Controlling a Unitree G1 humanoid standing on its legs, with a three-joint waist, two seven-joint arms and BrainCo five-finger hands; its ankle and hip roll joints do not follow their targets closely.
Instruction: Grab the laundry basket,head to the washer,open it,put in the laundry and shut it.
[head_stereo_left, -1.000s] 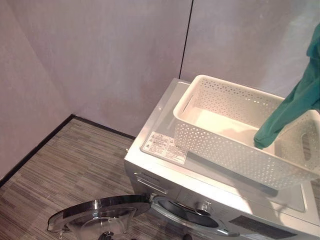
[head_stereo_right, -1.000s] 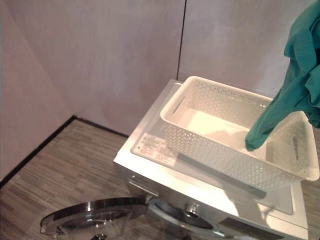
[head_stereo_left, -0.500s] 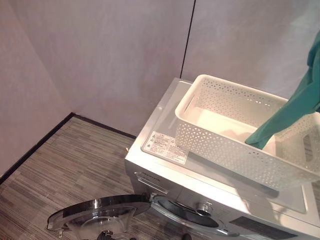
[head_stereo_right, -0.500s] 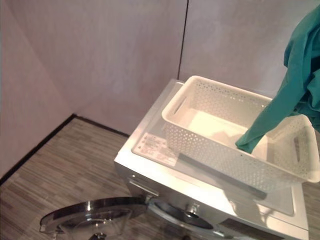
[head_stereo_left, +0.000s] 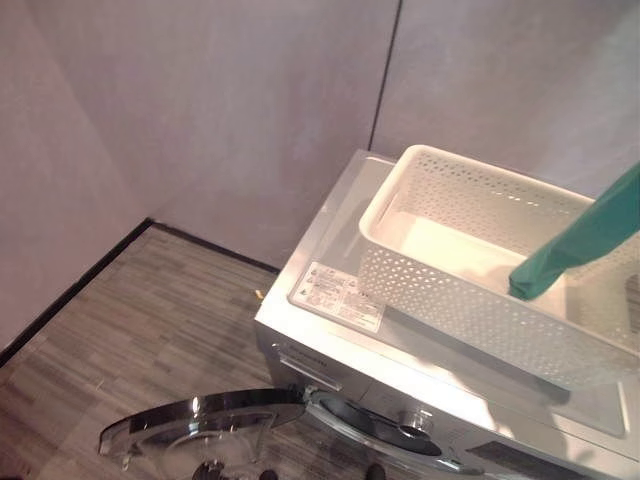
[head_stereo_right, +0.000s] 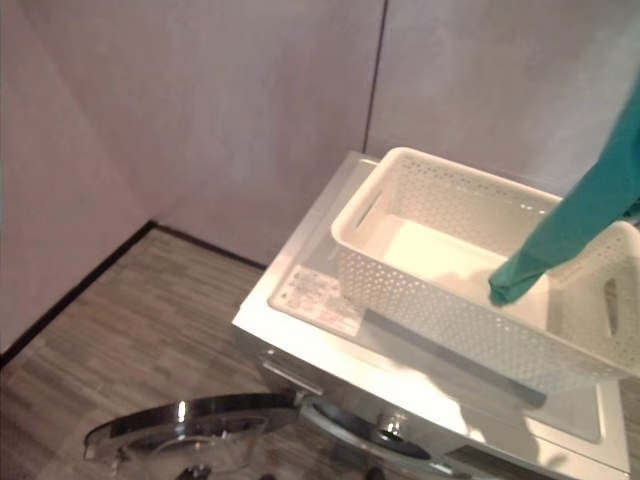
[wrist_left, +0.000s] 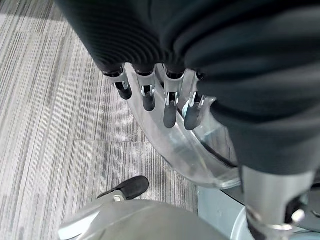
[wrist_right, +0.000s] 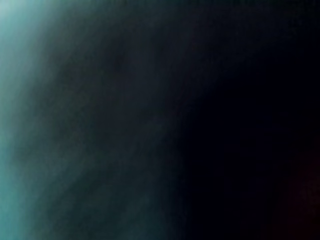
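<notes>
I am seeing green cloth (head_stereo_left: 585, 245) hanging over the basket (head_stereo_left: 450, 290) at right; left robot hand (wrist_left: 160, 102) hanging relaxed; right's grip unclear.

Soft, even indoor light | bright glare on the washer top (head_stereo_right: 420, 385) and glass door (head_stereo_left: 200, 425) | basket (head_stereo_left: 470, 270) throws a faint shadow | green cloth (head_stereo_right: 570, 230) edges blurred | right wrist view dark, smothered in unfocused teal.
</notes>
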